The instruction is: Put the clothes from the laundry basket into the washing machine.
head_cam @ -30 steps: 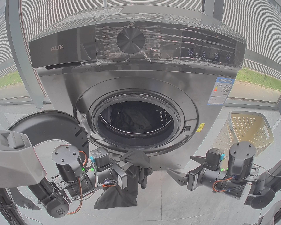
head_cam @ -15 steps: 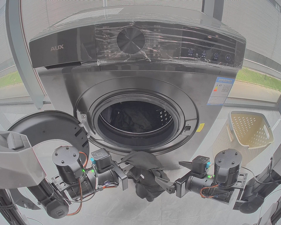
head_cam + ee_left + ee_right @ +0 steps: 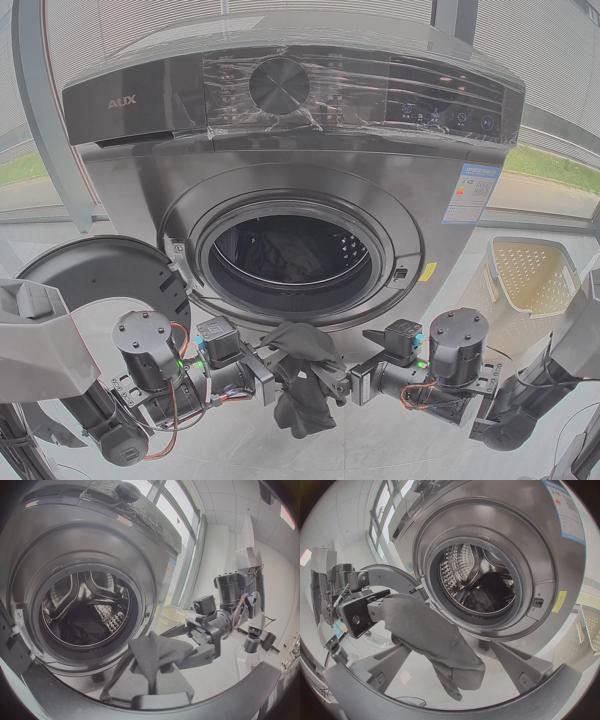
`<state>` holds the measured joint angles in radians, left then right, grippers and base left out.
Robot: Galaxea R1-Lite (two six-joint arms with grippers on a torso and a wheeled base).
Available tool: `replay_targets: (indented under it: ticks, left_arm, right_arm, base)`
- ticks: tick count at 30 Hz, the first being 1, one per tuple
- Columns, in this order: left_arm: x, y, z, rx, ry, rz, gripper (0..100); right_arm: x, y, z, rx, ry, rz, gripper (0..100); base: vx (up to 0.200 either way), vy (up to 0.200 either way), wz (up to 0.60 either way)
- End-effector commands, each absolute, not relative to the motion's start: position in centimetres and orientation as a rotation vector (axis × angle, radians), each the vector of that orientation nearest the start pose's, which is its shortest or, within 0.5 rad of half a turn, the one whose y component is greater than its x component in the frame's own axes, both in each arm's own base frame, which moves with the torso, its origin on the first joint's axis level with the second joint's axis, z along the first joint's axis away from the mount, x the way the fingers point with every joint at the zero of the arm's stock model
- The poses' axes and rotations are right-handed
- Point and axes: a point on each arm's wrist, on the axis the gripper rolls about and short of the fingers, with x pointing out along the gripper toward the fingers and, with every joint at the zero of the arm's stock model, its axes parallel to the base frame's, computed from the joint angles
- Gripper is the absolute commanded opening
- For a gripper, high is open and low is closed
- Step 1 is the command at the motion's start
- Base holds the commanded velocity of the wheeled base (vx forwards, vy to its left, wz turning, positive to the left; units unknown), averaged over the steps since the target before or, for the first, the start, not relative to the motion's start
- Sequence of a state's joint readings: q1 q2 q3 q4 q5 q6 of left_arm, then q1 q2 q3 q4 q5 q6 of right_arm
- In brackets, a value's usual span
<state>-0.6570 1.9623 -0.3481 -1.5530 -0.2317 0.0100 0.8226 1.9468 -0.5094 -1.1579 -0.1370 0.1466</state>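
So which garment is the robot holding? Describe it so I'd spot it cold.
Start at the washing machine, its door swung open. Below the doorway, a dark garment hangs from the left gripper. Unlike the dark clothes already inside, it dangles outside, above the floor.

The right claw point(image 3: 336, 382) has swung leftward, from well apart up to the dark grey cloth garment point(image 3: 305, 400), and its spread fingers now sit either side of the hanging fabric. The garment, earlier a long drape below the left claw point(image 3: 270, 361), now hangs shorter and bunched.
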Motion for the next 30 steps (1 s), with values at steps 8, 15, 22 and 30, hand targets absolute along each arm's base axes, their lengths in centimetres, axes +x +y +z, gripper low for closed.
replay_targets:
  ticks: [8, 15, 22, 30]
  left_arm:
    - [21.8, -18.1, 9.3, 0.019, 0.059, -0.922, 0]
    - [21.6, -18.0, 9.1, 0.022, 0.070, -0.936, 0]
    - [21.9, -18.0, 9.1, 0.020, 0.067, -0.929, 0]
    - [22.2, -17.9, 8.8, 0.005, 0.087, -0.916, 0]
  right_arm:
    - [23.0, 25.3, 6.9, 0.013, 0.260, 0.692, 100]
    - [22.8, 26.1, 6.4, 0.016, 0.222, 0.754, 100]
    - [22.5, 25.8, 6.9, 0.021, 0.211, 0.754, 0]
    - [21.4, 24.5, 8.6, 0.034, 0.189, 0.756, 0]
  base:
    - [0.000, 0.000, 0.00]
    - [0.000, 0.000, 0.00]
    - [0.000, 0.000, 0.00]
    - [0.000, 0.000, 0.00]
